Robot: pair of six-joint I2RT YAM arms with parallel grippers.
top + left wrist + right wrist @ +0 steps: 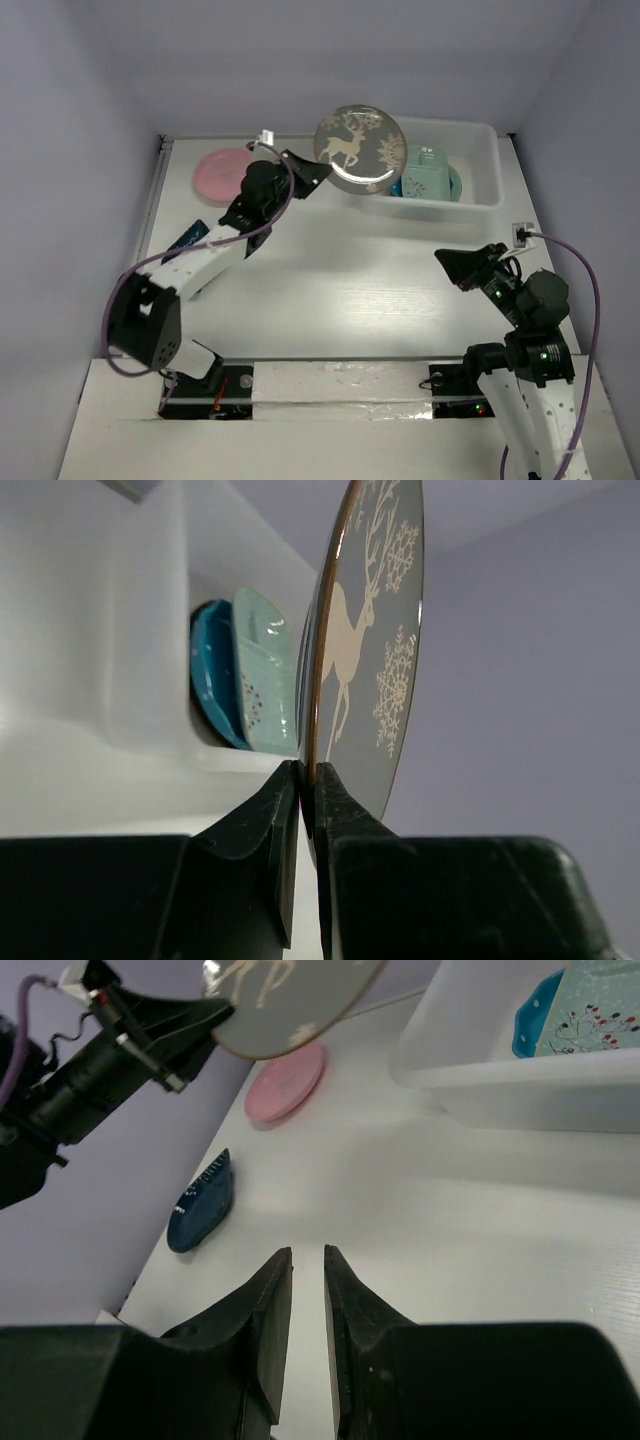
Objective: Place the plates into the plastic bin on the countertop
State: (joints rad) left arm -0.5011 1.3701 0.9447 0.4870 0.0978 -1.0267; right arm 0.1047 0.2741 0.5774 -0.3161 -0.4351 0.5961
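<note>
Two plates at least already lie flat in the middle of the plastic bin (480, 128): a blue dotted plate (210, 680) and a pale green flowered plate (265, 675), stacked one on the other, which leaves the bin's left part free. The deer plate (358, 147) hangs in the air over that left end, its near rim pinched between the fingers of the left end effector (318, 170). The wrist view shows the jaws clenched on the gold-edged rim, with the disc rising straight out of them. An edge grip like this suits a thin, flat dish that offers nothing else to catch, and I judge it lets the plate go in without the fingers reaching deep into the bin. Seen from above, the plate overlaps the bin's near-left wall, so the way down has to clear that rim and stop short of the plates inside. Room there looks adequate but not generous.

The pink plate (222, 172) lies flat on the surface (350, 290) near the back left corner. The dark teal plate (203, 1203) sits by the left edge, partly under the left arm in the top view. Both are yet to be binned. The right end effector (455, 265) hovers over bare surface in front of the bin, jaws slightly parted and gripping nothing, well apart from the left arm
</note>
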